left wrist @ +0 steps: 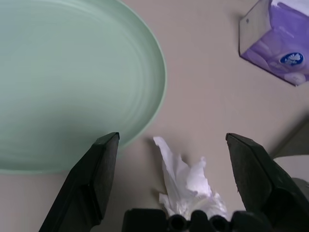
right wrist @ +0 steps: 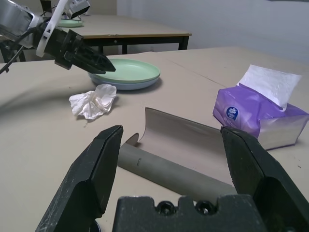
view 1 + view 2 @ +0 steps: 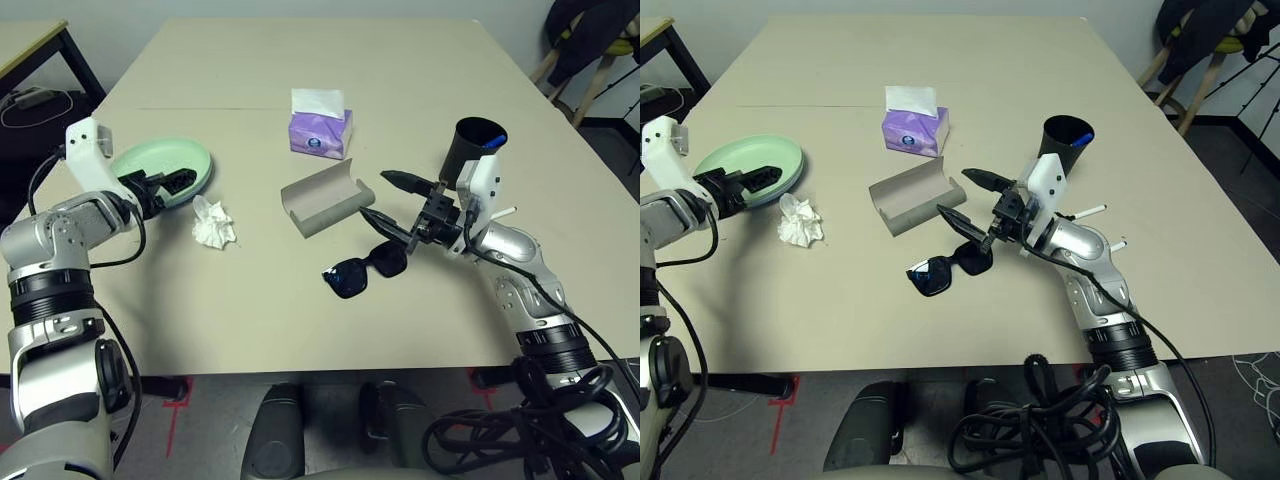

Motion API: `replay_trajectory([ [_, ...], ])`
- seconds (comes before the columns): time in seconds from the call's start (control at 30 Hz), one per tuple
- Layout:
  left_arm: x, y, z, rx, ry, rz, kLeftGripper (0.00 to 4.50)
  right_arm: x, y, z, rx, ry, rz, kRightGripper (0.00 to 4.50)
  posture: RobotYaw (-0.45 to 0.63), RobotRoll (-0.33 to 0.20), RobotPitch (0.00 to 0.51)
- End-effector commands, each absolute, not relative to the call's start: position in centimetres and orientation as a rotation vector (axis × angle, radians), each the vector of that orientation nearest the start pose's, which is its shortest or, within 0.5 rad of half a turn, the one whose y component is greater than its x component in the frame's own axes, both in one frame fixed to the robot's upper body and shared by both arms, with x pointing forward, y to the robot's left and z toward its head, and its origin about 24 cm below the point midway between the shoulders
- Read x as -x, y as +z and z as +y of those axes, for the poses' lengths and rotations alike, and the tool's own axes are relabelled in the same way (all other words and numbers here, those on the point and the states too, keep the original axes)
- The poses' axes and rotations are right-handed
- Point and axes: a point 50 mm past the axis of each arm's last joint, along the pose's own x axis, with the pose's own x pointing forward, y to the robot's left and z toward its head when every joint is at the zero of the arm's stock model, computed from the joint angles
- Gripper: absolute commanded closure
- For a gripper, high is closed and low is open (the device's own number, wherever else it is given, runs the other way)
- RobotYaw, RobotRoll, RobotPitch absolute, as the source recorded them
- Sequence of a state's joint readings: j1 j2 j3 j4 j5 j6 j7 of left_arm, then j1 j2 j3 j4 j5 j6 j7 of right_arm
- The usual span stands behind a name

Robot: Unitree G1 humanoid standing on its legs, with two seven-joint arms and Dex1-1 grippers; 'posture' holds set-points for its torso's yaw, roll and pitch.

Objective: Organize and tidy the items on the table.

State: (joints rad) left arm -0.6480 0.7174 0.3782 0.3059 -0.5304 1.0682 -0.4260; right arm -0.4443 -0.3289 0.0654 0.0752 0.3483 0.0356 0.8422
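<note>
A pale green plate (image 3: 165, 160) lies on a pale blue one (image 2: 126, 84) at the table's left. My left gripper (image 3: 172, 184) hovers open over the plates' near rim, with the crumpled white tissue (image 1: 189, 187) on the table just beside it. The grey glasses case (image 3: 325, 198) lies open mid-table, and the black sunglasses (image 3: 365, 270) lie in front of it. My right gripper (image 3: 378, 195) stands open and empty above the sunglasses, pointing at the case. The black cup (image 3: 476, 147) stands behind my right wrist, and a thin white pen (image 3: 1087, 212) lies beside it.
A purple tissue box (image 3: 320, 128) stands behind the case. The beige table (image 3: 300, 330) has bare room along its front and far back. A beige-topped side table (image 3: 40, 70) is off to the left, and a chair (image 3: 590, 50) at the far right.
</note>
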Motion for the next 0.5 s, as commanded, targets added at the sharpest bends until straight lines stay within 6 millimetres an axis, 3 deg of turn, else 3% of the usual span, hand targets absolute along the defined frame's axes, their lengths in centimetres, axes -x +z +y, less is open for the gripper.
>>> replay_trajectory([
  [0.03, -30.8, 17.3, 30.4, 0.183, -0.191, 0.471, 0.03, -30.0, 14.7, -13.3, 0.141, 0.997, -0.286, 0.00, 0.18, 0.000, 0.121],
  [0.2, -30.3, 16.9, 29.7, 0.062, -0.253, 0.506, 0.03, -30.1, 14.7, -13.3, 0.142, 0.996, -0.286, 0.00, 0.18, 0.000, 0.121],
  [0.5, -29.8, 15.3, 28.1, 0.017, -0.344, 0.558, 0.03, -30.2, 14.8, -13.4, 0.145, 0.995, -0.289, 0.00, 0.17, 0.000, 0.118],
])
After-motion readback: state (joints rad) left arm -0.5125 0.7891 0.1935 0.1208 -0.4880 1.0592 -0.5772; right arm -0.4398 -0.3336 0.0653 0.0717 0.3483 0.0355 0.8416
